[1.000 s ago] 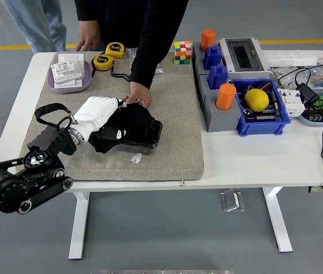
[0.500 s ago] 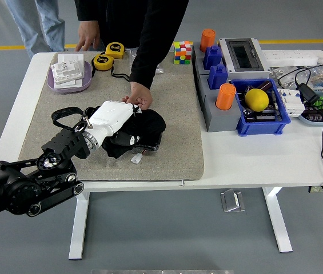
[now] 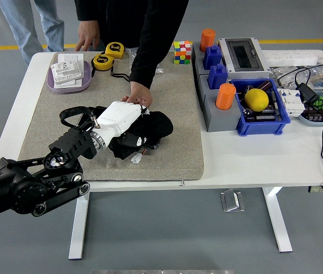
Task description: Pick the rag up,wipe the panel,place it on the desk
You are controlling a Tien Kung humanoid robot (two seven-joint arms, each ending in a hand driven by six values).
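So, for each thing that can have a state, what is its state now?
left hand: pressed on the rag
black rag: bunched over the panel
person's hand: resting at the rag's far edge
purple tray: holds white boxes
blue bin: holds a yellow ball

black rag (image 3: 152, 127) lies bunched over the dark panel (image 3: 144, 146) on the mat.

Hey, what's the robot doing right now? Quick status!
Left robot hand pressed on the black rag, rag over the panel on the mat. Right arm out of view. Person's hand touching the rag's far edge, close to the robot hand.
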